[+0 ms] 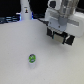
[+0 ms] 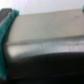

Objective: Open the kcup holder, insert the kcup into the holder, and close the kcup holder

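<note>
The hand point(image 1: 59, 34) is raised above the bare bench, at the far side; no kcup holder shows there. The wrist view shows a teal-tipped finger point(image 2: 7, 27) against a grey metallic surface, the gripper's own body; whether the fingers are spread or pinched, and whether they grip anything, I cannot tell (both views are too blurred). The kcup point(image 1: 32, 59) sits on the bench well apart from the hand, nearer the camera, green top up.

The step in hand looks like opening the holder. Done well, it means seating a finger firmly on the lid's edge, then pulling along its own travel, slowly, so the box doesn't slide.
</note>
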